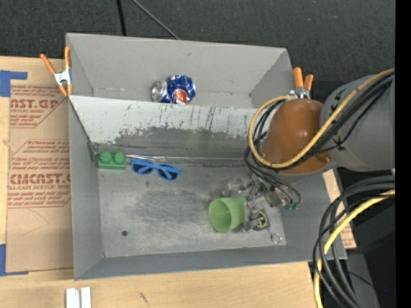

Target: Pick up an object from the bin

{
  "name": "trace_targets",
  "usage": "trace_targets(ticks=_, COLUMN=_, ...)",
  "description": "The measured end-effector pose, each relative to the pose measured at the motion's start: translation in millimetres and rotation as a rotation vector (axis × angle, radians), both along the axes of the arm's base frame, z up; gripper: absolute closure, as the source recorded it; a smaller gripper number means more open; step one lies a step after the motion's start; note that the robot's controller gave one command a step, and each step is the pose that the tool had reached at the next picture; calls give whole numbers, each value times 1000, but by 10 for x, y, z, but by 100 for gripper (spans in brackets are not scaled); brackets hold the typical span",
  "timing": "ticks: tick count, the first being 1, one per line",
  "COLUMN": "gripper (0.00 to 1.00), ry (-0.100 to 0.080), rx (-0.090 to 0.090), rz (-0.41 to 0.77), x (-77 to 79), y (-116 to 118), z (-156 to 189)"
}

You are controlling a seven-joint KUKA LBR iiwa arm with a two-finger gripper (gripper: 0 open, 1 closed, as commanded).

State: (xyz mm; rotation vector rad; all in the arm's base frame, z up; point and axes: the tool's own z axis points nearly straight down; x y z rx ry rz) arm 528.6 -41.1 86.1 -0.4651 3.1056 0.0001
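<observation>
A light green plastic cup (224, 215) lies on its side on the bin floor, right of centre and near the front wall. My gripper (257, 206) is low over the floor right against the cup's right end, touching or nearly touching it. A pair of blue sunglasses (156, 168) lies further left by the back of the floor, well apart from the gripper.
A green two-stud brick (111, 160) sits at the floor's back left corner. A crushed blue, red and silver can (174, 90) rests in the bin's back section, behind the sloped divider. The arm with its orange cover and cables hangs over the bin's right side.
</observation>
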Motion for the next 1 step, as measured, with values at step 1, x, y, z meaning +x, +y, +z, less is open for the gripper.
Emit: trace_targets(ticks=1, gripper=100, ry=-9, rx=-1, rz=-39, x=-4, y=28, z=1193)
